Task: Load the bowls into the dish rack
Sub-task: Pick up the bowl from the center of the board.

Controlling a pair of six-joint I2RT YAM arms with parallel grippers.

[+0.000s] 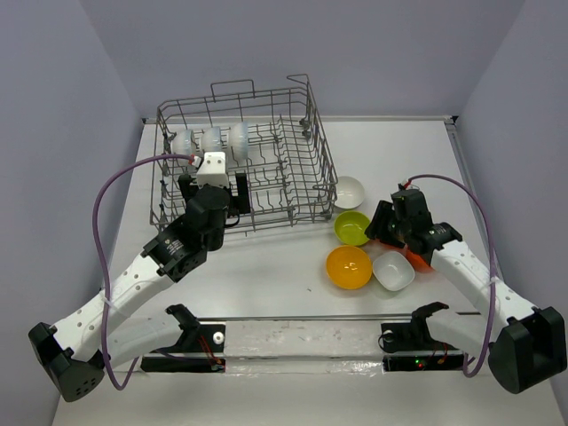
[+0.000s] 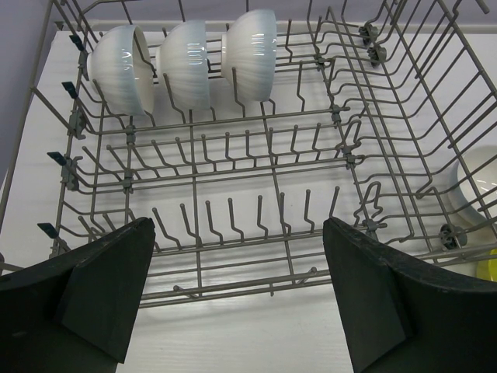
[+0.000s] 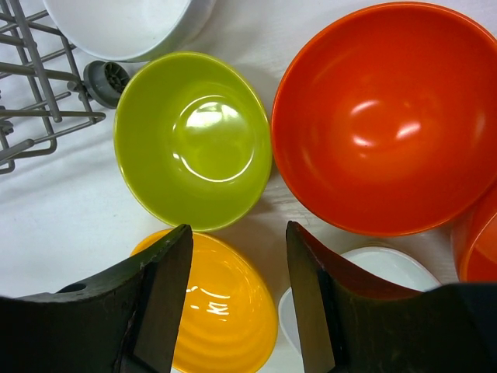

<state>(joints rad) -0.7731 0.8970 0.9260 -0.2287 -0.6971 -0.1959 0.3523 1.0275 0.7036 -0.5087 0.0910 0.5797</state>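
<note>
The grey wire dish rack stands at the back left. Three white bowls stand on edge in its far left row, also in the left wrist view. My left gripper is open and empty at the rack's near side, over its front wires. To the right of the rack lie a round white bowl, a lime green bowl, an orange-yellow bowl and a squarish white bowl. My right gripper is open and empty above the gap between the lime, orange-yellow and red-orange bowls.
A second red-orange bowl shows at the right edge of the right wrist view, beside the first. The rack's corner wheel sits close to the lime bowl. A purple cable loops off each arm. Grey walls close in the table.
</note>
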